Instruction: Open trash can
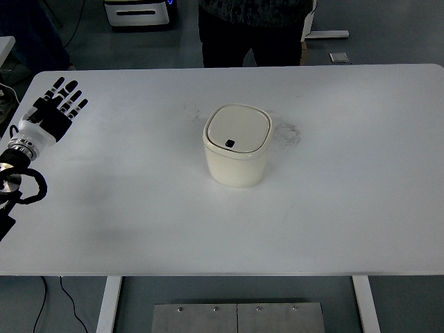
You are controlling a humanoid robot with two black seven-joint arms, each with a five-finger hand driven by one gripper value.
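A small cream trash can (236,146) stands upright near the middle of the white table (139,208). Its square lid (237,129) lies flat and closed, with a small dark button at the lid's front edge. My left hand (61,104) rests flat on the table at the far left, black fingers spread and holding nothing, well away from the can. No right arm shows in the picture.
A person in dark trousers (250,35) stands behind the table's far edge. Faint smudges (288,132) mark the tabletop just right of the can. A grey machine base (139,12) sits on the floor at the back.
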